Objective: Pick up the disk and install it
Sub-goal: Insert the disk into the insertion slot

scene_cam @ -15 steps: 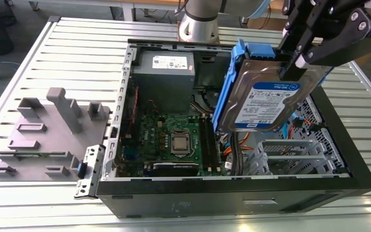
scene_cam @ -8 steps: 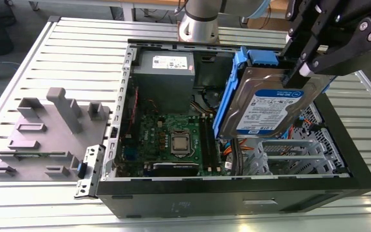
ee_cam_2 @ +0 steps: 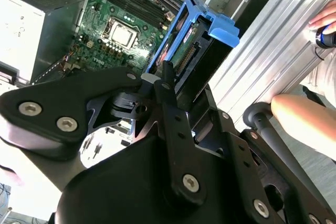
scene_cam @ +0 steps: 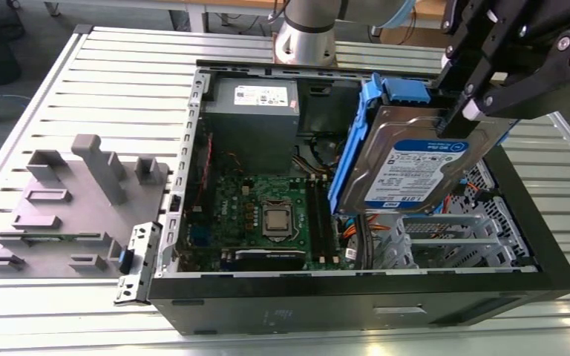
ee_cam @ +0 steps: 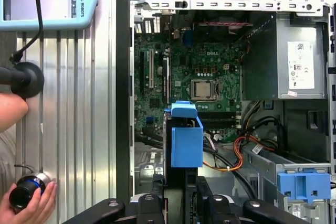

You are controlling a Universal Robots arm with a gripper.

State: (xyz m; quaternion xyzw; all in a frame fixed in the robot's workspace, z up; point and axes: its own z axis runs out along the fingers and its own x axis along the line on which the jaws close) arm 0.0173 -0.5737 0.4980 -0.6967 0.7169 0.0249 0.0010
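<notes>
**Grip.** In the exterior view the gripper (scene_cam: 466, 113) enters from 1 o'clock. Its jaws are closed narrow on the upper end of the disk (scene_cam: 414, 167) and carry its whole weight. The second wrist view confirms it: the fingers (ee_cam_2: 166, 80) pinch the disk (ee_cam_2: 189, 45) across its thin body, with no gap visible.

**Position of the disk.** It hangs on edge, tilted, above the open computer case (scene_cam: 364, 300) and touches nothing below. Taken from the motherboard (scene_cam: 265, 215), it sits at 3 o'clock. The drive cage (scene_cam: 444, 237) lies just beneath its lower end, at 6 o'clock from the label. The power-supply box (scene_cam: 253, 111) stands apart at 10 o'clock. The disk is not yet seated in any bay.

**Hazards, as judged.**
- The hold is at one end only. The long free end could swing or pivot between the pads if it meets resistance.
- The disk is tilted relative to the cage. A blue rail or corner could catch on the cage frame and jam instead of sliding in.
- Orange cables (scene_cam: 358, 225) run close beside the cage. A descending edge could trap or pull them.
- In the first wrist view a person's hand (ee_cam: 32, 203) rests on the table beside the case. It is near the arm's working area.
</notes>
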